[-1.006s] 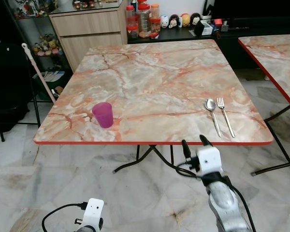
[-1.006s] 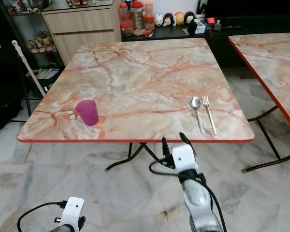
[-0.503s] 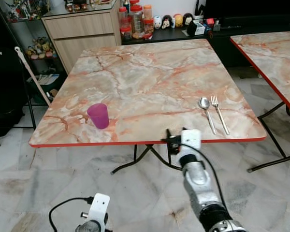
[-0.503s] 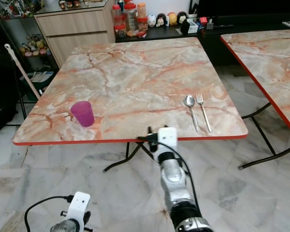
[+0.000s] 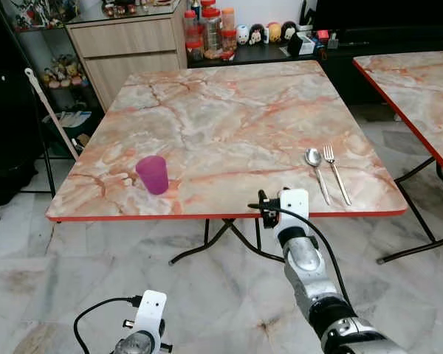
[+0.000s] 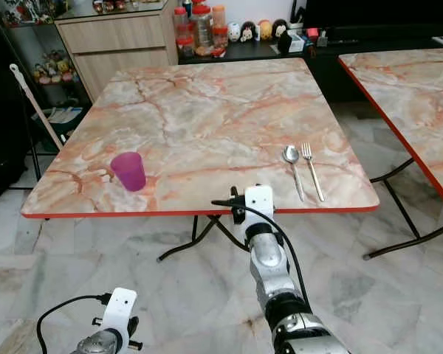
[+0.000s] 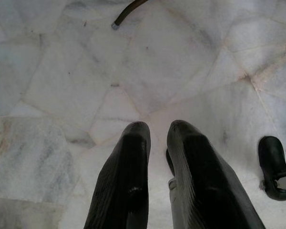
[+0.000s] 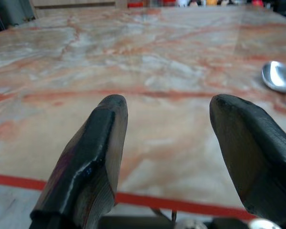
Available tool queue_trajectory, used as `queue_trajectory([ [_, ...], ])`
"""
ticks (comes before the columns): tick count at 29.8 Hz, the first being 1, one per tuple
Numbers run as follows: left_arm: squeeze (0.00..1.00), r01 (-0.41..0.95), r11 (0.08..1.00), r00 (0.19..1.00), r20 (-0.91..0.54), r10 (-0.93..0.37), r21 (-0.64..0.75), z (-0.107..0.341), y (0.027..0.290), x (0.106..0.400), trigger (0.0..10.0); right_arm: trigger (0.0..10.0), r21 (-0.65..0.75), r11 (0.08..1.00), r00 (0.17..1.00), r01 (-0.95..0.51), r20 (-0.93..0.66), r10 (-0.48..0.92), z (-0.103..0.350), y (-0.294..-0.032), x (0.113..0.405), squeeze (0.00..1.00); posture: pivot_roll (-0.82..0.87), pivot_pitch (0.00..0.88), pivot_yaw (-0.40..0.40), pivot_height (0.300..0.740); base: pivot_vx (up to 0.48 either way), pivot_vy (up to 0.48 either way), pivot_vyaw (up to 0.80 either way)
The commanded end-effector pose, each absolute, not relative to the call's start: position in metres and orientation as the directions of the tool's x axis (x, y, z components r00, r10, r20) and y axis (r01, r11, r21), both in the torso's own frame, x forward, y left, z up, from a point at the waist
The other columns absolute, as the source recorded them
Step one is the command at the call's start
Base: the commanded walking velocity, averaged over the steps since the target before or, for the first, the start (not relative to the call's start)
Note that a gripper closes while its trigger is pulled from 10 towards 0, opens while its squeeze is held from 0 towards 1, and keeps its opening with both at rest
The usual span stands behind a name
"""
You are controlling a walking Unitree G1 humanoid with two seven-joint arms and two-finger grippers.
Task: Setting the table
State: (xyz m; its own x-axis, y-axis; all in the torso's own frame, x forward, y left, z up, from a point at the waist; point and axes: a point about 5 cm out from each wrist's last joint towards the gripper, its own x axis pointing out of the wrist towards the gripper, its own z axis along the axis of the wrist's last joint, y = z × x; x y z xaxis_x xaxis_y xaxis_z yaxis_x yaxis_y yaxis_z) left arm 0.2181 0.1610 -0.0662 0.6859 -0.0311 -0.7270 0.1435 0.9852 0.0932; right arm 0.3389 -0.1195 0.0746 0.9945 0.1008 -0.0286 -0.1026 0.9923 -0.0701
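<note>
- Currently, the step in hand looks like an approach: the right gripper (image 8: 164, 157) is reaching toward the near red edge of the marble worktop (image 5: 229, 118), fingers standing well apart and holding nothing.
- In the head views the right arm is ending in its white wrist block just at the worktop's front edge, between the purple cup (image 5: 153, 175) on the robot's left and the cutlery on its right.
- The spoon (image 5: 315, 163) and fork (image 5: 335, 172) are lying side by side, close but apart, handles pointing toward the near edge; the cup is standing upright, well apart from them.
- My guess: a place setting is being arranged; whether the cup or the cutlery is the target, I cannot tell.
- The next move calls for lifting the gripper over the edge and turning it toward the chosen piece; flat cutlery on smooth marble would need a low, careful pinch.
- The left gripper (image 7: 157, 136) is hanging idle over the pale floor tiles (image 7: 62, 71), its two fingers nearly together with nothing between them.
- The right wrist view is giving a low look across the marble, with the spoon's bowl at the frame's side; it is showing the finger gap, which the head views are hiding behind the wrist block.
- The head views are adding the cup, a second worktop (image 5: 421, 81), a wooden cabinet (image 5: 133, 44) and jars (image 5: 210, 29) at the back.
</note>
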Motion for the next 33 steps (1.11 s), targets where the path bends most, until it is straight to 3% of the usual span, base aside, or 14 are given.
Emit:
queue_trajectory([
  [1,0.0,0.131,0.986,0.673,-0.74,-0.015,0.099,-0.067,0.164,0.217,10.0,10.0,-0.065,0.993,0.996,-0.094,-0.015,0.093,0.078,-0.119,0.341,0.0,-0.1,0.0,0.074,0.74,0.0,0.0,0.0],
  [14,0.0,0.152,0.983,0.671,-0.741,-0.024,0.105,-0.067,0.165,0.217,10.0,10.0,-0.071,0.997,1.0,0.005,-0.016,-0.006,0.076,-0.14,0.342,0.0,-0.1,0.0,0.103,0.74,0.0,0.0,0.0],
  [33,0.0,0.167,0.98,0.669,-0.743,-0.034,0.106,-0.069,0.164,0.212,10.0,10.0,-0.039,0.999,1.0,-0.023,-0.015,0.023,0.077,-0.133,0.343,0.0,-0.07,0.0,0.091,0.74,0.0,-0.067,-0.07],
])
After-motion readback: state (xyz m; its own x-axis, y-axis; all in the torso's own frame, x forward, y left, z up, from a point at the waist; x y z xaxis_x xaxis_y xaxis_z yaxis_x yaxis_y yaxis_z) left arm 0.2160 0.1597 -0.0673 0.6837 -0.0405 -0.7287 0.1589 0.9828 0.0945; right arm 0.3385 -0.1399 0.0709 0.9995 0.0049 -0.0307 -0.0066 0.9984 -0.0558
